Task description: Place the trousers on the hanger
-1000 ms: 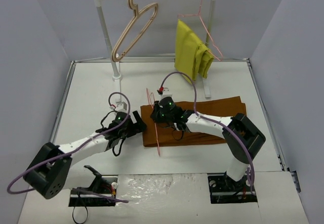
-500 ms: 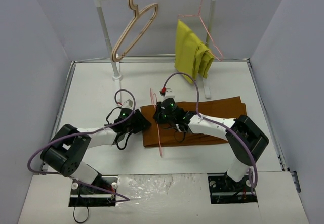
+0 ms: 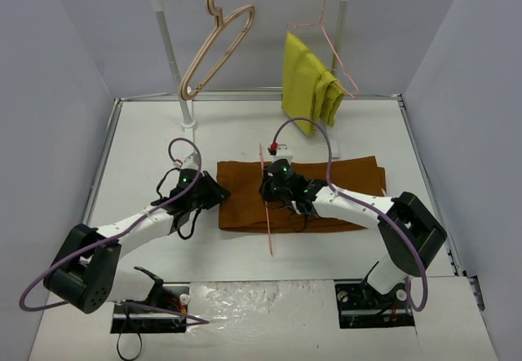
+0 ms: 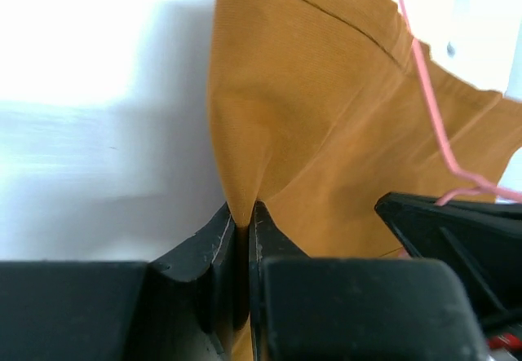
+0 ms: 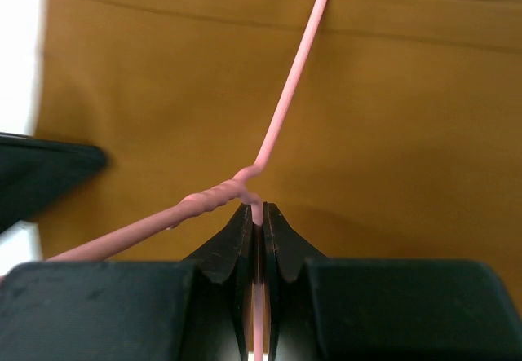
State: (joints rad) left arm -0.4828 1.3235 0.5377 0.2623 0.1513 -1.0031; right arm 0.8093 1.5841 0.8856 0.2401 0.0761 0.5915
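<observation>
The rust-brown trousers lie folded flat across the middle of the table. My left gripper is shut on the trousers' left edge, and the cloth rises in a pinched peak between its jaws. My right gripper is shut on the thin pink hanger, which stands on edge over the trousers left of their middle. In the right wrist view the hanger's twisted neck sits just above the closed jaws, with the trousers behind.
A white rack stands at the back. On it hang a beige wooden hanger and a second pink wire hanger carrying a mustard-yellow folded garment. Raised rims run along the table's left and right sides.
My left gripper moved right to the trousers' left edge and shut on the cloth. The trousers' left end has been drawn left, and my right gripper shifted slightly right with the hanger.
</observation>
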